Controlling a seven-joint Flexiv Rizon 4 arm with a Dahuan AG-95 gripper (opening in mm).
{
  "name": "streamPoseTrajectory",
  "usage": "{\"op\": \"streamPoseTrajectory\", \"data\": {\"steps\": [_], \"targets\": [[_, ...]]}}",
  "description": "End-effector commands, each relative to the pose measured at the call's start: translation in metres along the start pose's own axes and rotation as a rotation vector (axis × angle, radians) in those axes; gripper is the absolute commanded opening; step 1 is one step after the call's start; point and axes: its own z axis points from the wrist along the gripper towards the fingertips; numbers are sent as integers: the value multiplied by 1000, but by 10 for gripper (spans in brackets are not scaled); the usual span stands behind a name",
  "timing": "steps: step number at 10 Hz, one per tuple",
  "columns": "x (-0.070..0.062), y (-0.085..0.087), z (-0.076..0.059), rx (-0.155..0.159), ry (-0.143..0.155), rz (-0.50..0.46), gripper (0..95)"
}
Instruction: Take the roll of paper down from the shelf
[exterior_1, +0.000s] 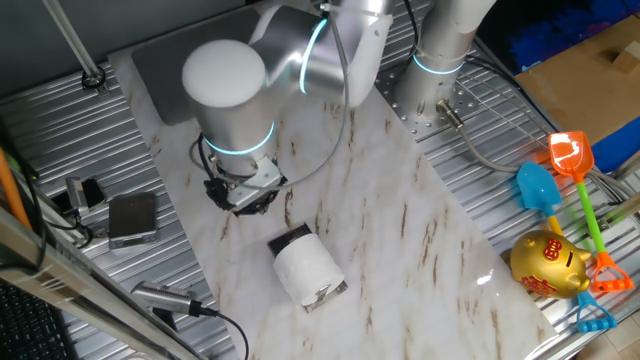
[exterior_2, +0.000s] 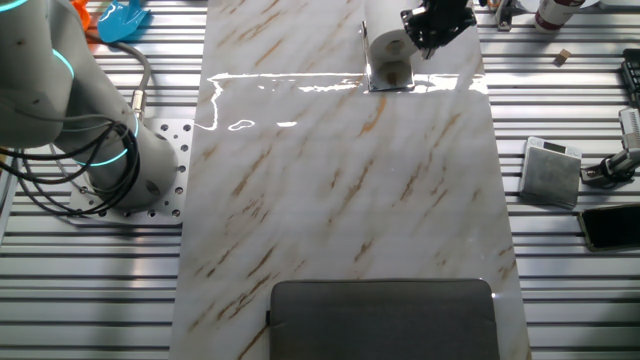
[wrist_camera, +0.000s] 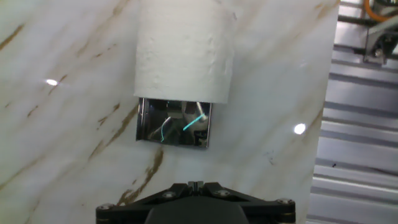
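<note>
The white roll of paper (exterior_1: 306, 269) lies on its side on the shelf (exterior_1: 290, 240), a small black holder with a shiny metal rim, on the marble table. In the hand view the roll (wrist_camera: 185, 46) covers most of the shelf, whose mirrored end (wrist_camera: 174, 124) sticks out toward me. My gripper (wrist_camera: 196, 185) is shut and empty, a short way back from the shelf's end. In one fixed view it (exterior_1: 245, 200) hangs to the upper left of the roll. In the other fixed view the gripper (exterior_2: 432, 35) is just right of the roll (exterior_2: 388, 45).
A grey flat pad (exterior_2: 385, 320) lies at one end of the table. A small grey box (exterior_1: 133, 218) with a cable sits on the ribbed metal at the left. Toy shovels (exterior_1: 560, 170) and a gold piggy bank (exterior_1: 548, 263) lie at the right. The arm base (exterior_1: 440, 60) stands behind.
</note>
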Motion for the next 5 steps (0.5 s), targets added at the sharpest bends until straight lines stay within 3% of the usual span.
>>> {"op": "streamPoseTrajectory", "data": {"steps": [1, 5], "targets": [[-9, -4, 2, 5, -37, 2, 0], [-55, -14, -3, 8, -53, 67, 0]]}}
